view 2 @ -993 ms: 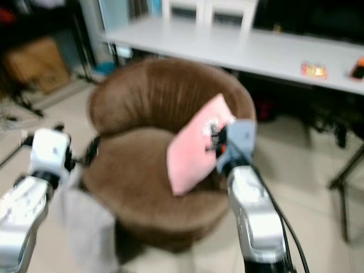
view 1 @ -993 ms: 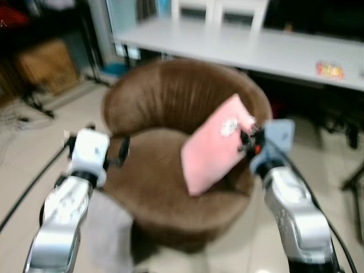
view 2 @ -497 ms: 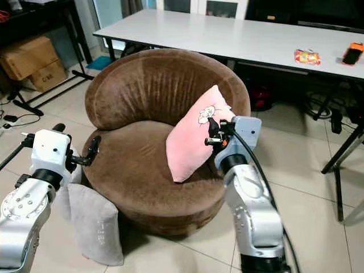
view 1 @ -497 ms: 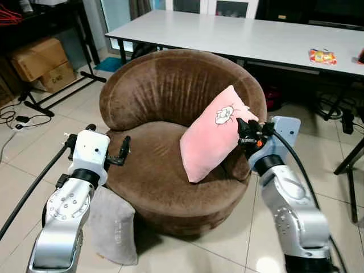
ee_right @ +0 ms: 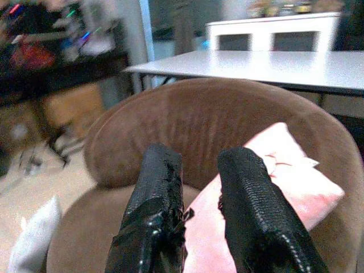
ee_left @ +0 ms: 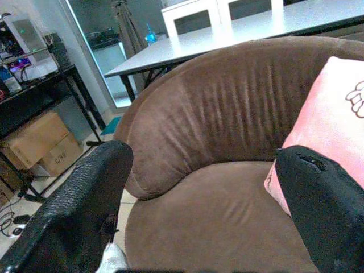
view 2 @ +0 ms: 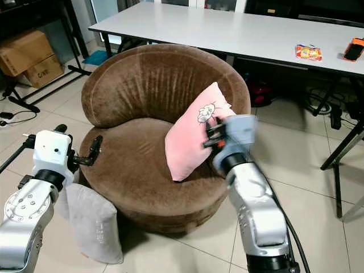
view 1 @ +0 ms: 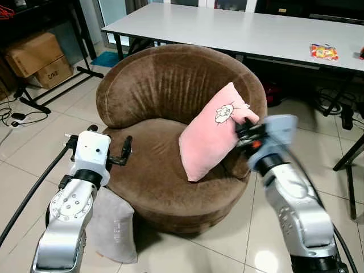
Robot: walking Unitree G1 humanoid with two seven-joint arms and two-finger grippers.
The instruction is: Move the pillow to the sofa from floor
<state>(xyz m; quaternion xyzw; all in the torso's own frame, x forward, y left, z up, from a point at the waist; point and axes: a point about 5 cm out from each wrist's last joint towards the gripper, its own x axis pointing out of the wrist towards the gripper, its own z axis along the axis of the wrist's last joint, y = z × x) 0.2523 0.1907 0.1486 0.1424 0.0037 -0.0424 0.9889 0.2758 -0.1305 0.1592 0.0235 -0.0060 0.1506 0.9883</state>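
Currently, the right silver arm is raised beside the round brown velvet sofa chair (view 1: pixel 170 114), bent at the elbow, and appears motion-blurred. Its right claw (view 1: pixel 243 133) is placed at the upper right edge of the pink rectangular pillow with a small cartoon print (view 1: pixel 213 133); in the right wrist view the two black fingers (ee_right: pixel 153 216) are seen with a narrow gap between them, nothing pinched, and the pillow just behind them. The left arm is held up at the chair's left side, and its left claw (view 1: pixel 124 153) is spread wide over the seat edge, empty. The pink pillow is propped upright on the seat, leaned against the right part of the backrest. A grey pillow (view 1: pixel 114 230) is stood on the tiled floor (view 1: pixel 34 148) against the chair's base. A long white table (view 1: pixel 227 28) is seen behind the chair.
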